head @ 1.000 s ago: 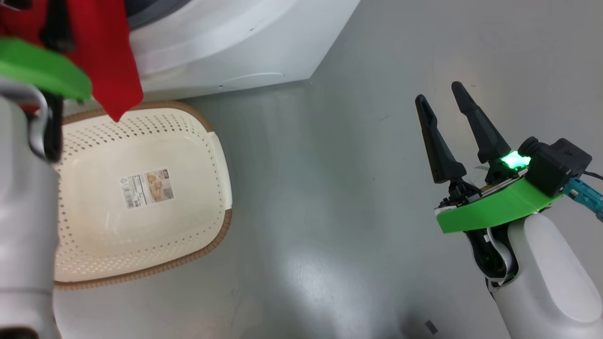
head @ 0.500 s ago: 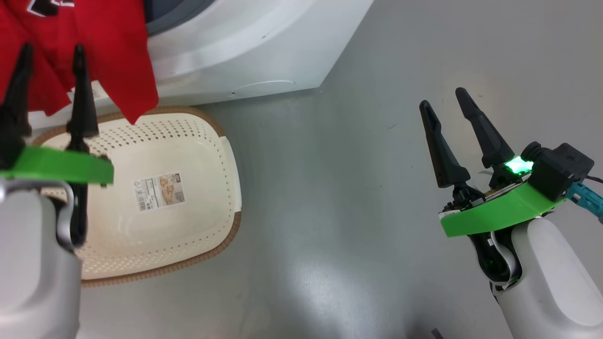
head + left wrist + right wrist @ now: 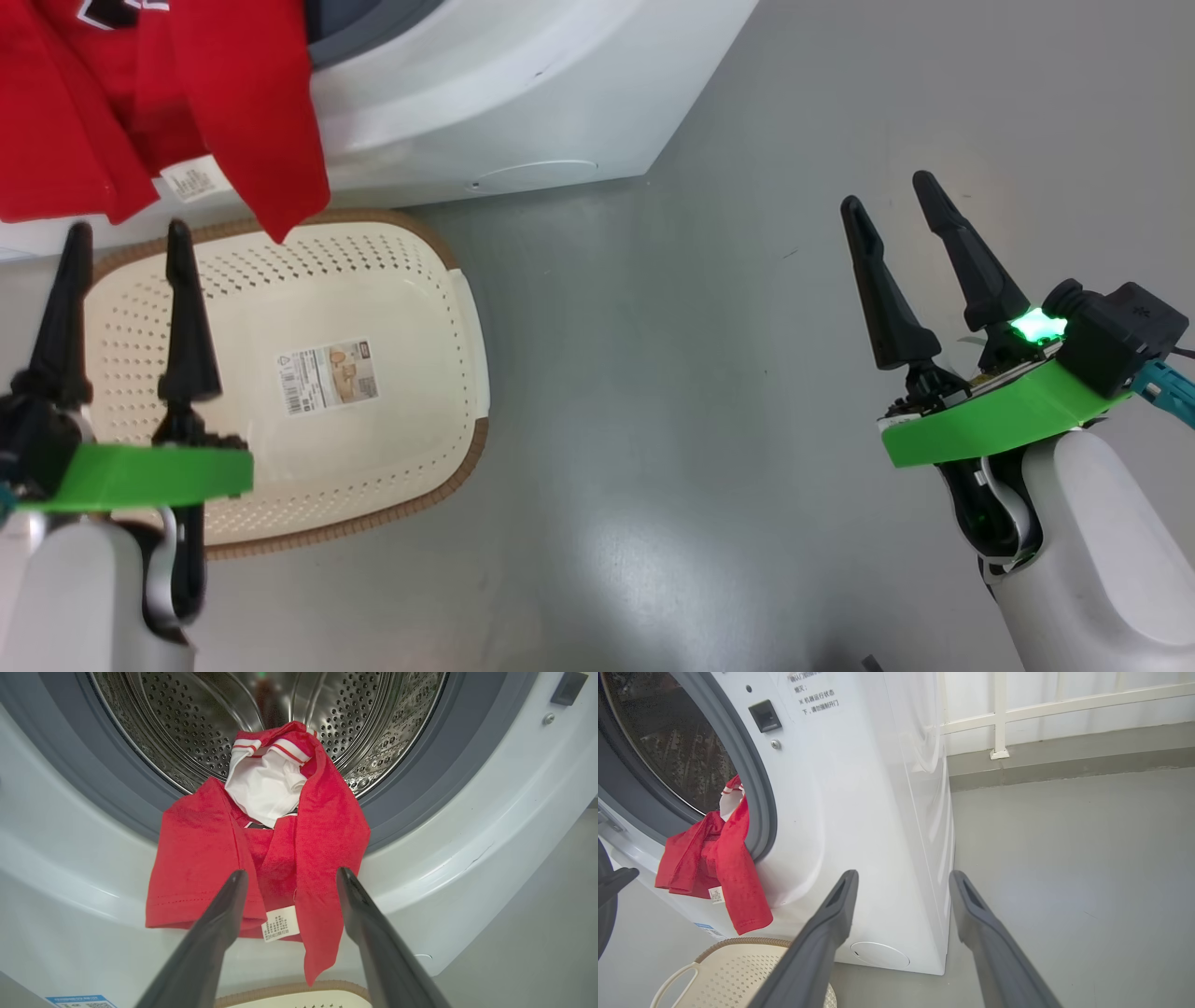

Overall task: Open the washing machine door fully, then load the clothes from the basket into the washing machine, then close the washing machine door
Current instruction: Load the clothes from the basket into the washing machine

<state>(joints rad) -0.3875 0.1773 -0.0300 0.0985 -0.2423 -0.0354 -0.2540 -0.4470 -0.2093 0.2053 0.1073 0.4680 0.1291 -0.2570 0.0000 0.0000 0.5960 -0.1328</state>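
Washing machine (image 3: 878,812): stood on the grey floor (image 3: 653,373) with its mouth open, steel drum (image 3: 187,728) and grey seal (image 3: 411,788) exposed.

Basket (image 3: 280,392): on the floor just in front of the machine, its sticker bare on the bottom. My read was that nothing remained in it to load.

Clothes (image 3: 261,858): the red garment lay only half in. The collar end sat inside the drum, and the rest draped out over the seal and down the white front, the lowest corner dangling above the basket's rim.

Left gripper (image 3: 292,871): fingers spread, pinching nothing, aimed at the hanging fabric from just in front.

Right gripper (image 3: 887,189): fingers also spread and holding nothing, well off to the side over the floor.

Label (image 3: 280,924): small white tag on the hem, between your left fingers in the wrist view.

Step in hand, as I judged it, was getting the overhang inside. You wanted to pinch the hanging bunch low, near the label, then lift it over the seal and release deep in the drum. Any cloth left across the seal would likely have been trapped when the door shut, so you should have checked the lip before closing.
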